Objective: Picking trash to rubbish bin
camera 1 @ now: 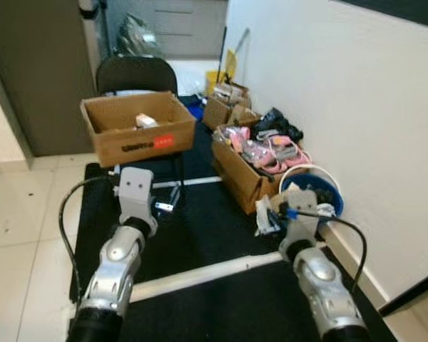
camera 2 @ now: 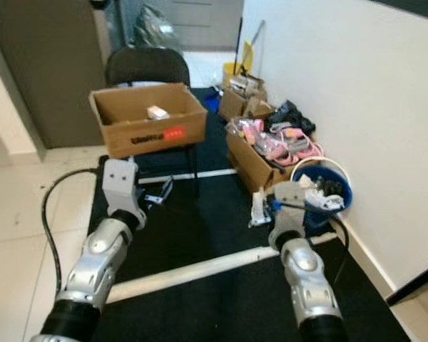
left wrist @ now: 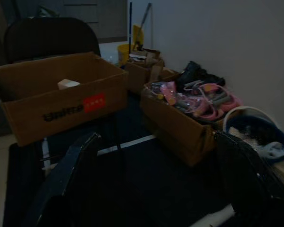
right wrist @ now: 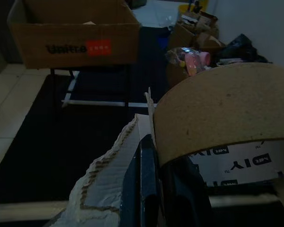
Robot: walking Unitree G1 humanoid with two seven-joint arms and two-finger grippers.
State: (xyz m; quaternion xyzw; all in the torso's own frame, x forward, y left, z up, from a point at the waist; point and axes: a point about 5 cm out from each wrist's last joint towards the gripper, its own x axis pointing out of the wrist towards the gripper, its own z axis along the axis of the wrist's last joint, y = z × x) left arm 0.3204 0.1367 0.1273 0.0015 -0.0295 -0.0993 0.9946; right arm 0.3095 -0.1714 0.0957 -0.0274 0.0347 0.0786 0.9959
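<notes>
Right gripper [camera 2: 271, 203]: fingertips largely hidden behind what it carries. In the right wrist view the black fingers [right wrist: 144, 189] are pinched narrow on a torn piece of cardboard [right wrist: 113, 184], with a curved brown cardboard tape roll [right wrist: 222, 111] pressed against it. Printed letters on the roll's inner face include "DIY". From the head views the held trash [camera 1: 267, 214] shows as a pale scrap just beside the blue bin [camera 2: 342, 187], near its rim; whether it touches the rim cannot be told.

Left gripper [left wrist: 161, 184]: two black fingers spread wide, holding nothing, raised over the black mat [camera 1: 200, 228]. One of its fingers shows to the right of the wrist housing in the head views.

Containers:
- Blue bin, white rim, stands against the white wall [camera 1: 357, 107]. Contains dark and white scraps; individual items not distinguishable.
- Open cardboard box [camera 1: 137, 128] with a red label sits on a black chair [camera 1: 135, 75]. Inside, one small white object [camera 1: 145, 120]; rest of its floor is hidden by the near wall.
- Long cardboard box [camera 1: 242, 171] on the floor by the wall, filled with pink items [camera 1: 271, 153], possibly sandals or straps; hard to make out.
- Smaller cardboard boxes [camera 1: 225, 107] farther back, contents unclear. A black bundle [camera 1: 278, 122] lies beside them.
- Yellow bucket [camera 1: 215, 80] with a handle leaning at the wall's far end, partly cut off by the boxes.

A white strip [camera 1: 207, 274] crosses the mat between the two arms.
</notes>
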